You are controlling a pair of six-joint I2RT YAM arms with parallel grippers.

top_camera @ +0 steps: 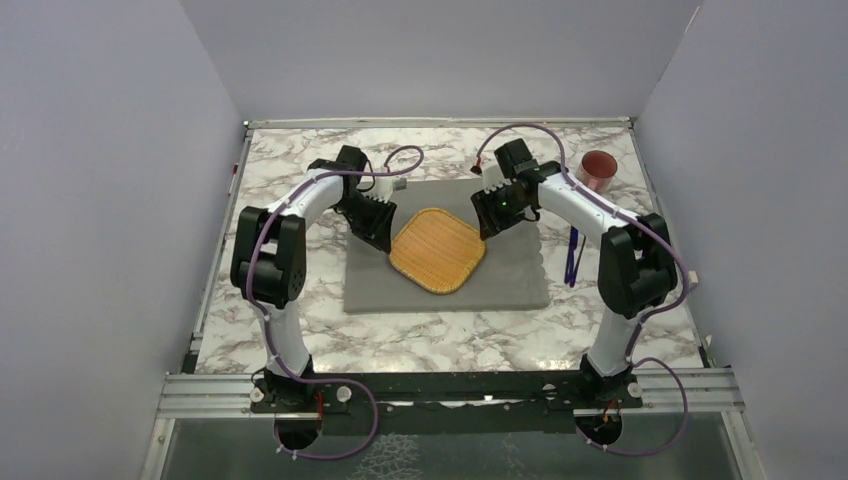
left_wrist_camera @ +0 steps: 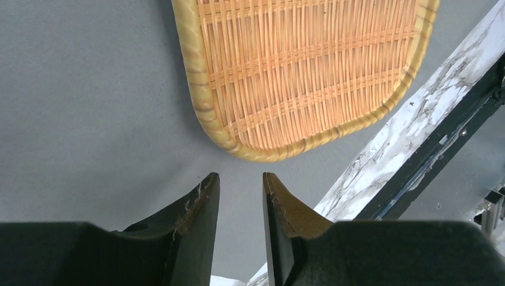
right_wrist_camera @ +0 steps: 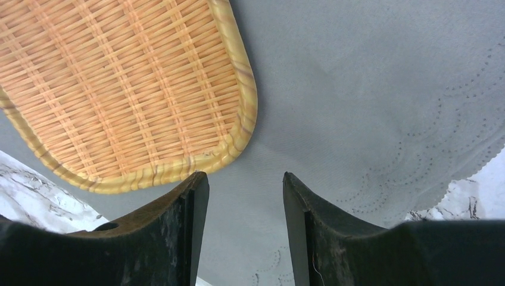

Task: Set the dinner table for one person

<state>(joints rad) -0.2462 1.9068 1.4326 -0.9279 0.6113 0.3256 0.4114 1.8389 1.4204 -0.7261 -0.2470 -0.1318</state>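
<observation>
found the marble table (top_camera: 300, 170) flat beneath both arms, a grey mat (top_camera: 500, 285) at its middle and a square wicker tray (top_camera: 438, 250) on the mat. showed the left gripper (left_wrist_camera: 241, 179) parted by a narrow gap, holding nothing — hung over the mat just off the tray's left edge. showed the right gripper (right_wrist_camera: 245, 176) parted slightly wider, likewise empty, off the tray's right edge. noted a red cup (top_camera: 598, 168) near the table's far right corner.

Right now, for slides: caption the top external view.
Woven tray on a grey placemat, flanked by left gripper and right gripper; red cup at right of dinner table.
</observation>
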